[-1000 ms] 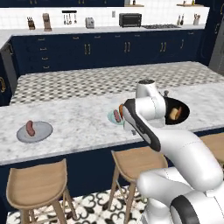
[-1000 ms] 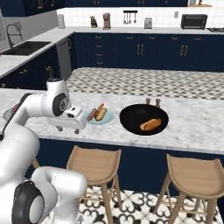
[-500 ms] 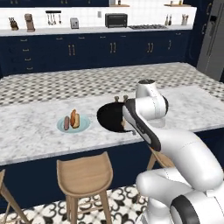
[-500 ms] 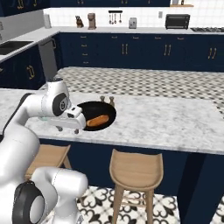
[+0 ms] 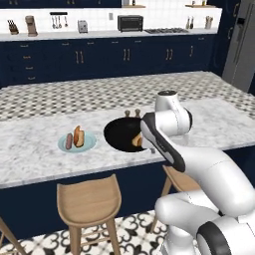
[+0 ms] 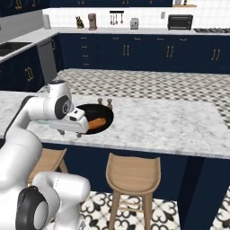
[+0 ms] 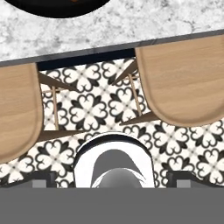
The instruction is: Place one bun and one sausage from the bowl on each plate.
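We have the pincer wide apart and empty well short of the bowl; next we must reach the bun inside it.

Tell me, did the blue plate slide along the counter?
No. The blue plate still sits just left of the black bowl; the camera shifted.

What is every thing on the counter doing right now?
Black bowl: on the counter, holding a bun.
Blue plate: on the counter left of the bowl, holding one bun and one sausage, side by side.
Gripper: open, empty, over the floor, short of the counter.
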